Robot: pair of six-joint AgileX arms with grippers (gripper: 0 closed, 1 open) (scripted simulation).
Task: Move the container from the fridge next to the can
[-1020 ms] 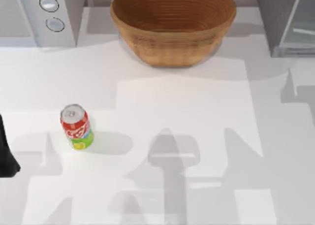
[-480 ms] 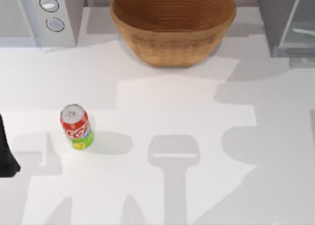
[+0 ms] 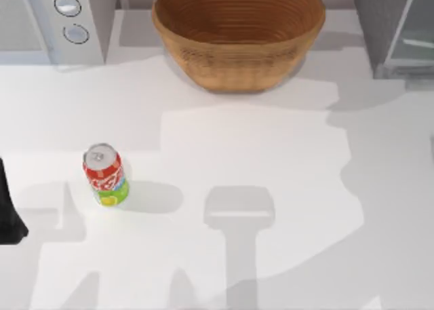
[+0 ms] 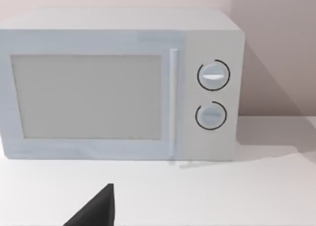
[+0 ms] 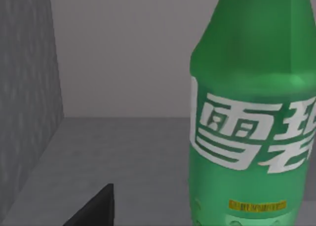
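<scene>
- Bottle (image 5: 252, 132) upright inside the grey fridge (image 3: 393, 28), close before the right wrist camera.
- Can (image 3: 105, 176) stands at table left.
- Left arm (image 3: 8, 208) at left edge.
- Finger states: cannot tell for either.

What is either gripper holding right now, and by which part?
Nothing is visibly held. The right wrist view shows the green bottle standing close ahead inside the fridge; whether that gripper grips it cannot be told.

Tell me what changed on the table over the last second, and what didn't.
Only the grey shadows on the white table shifted, at its right side. The short red soda can, brown wicker bowl, white microwave and grey fridge stayed put. Nothing was visibly gripped or released.
</scene>
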